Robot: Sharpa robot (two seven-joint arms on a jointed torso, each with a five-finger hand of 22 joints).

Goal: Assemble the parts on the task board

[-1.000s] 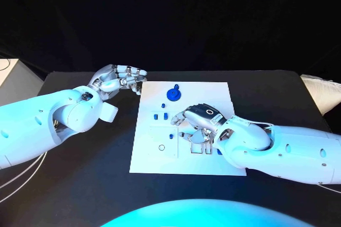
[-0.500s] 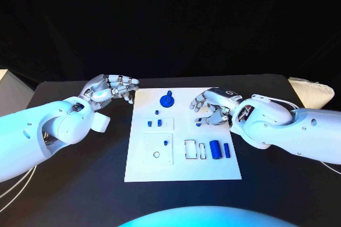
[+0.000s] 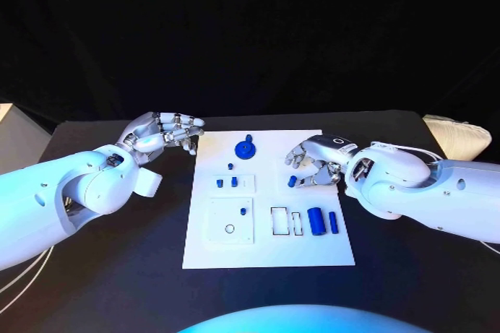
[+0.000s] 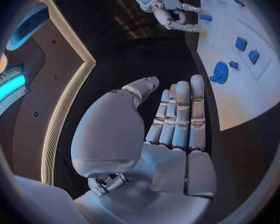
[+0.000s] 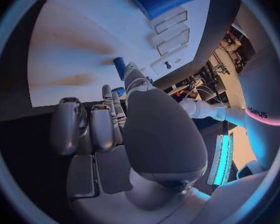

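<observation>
The white task board [image 3: 302,250] lies mid-table. A round blue knob [image 3: 247,148] stands near its far edge, with two small blue blocks [image 3: 220,181] below it. Two blue cylinders [image 3: 316,222] lie beside empty slots [image 3: 281,221] in the near half. My right hand [image 3: 316,161] hovers over the board's far right part, fingers still open beside a small blue part [image 3: 292,181]. I cannot tell whether it touches that part. My left hand [image 3: 162,134] is off the board's far left corner, fingers straight [image 4: 177,114] and holding nothing.
The black table [image 3: 125,261] surrounds the board on all sides. A pale bundle [image 3: 459,134] sits at the table's right edge. A raised square plate [image 3: 231,219] on the board's left half carries one small blue piece [image 3: 243,211].
My right hand has moved from the slot area to the board's far right, uncovering the two cylinders and slots. The camera shifted a little. The left hand has barely moved.
</observation>
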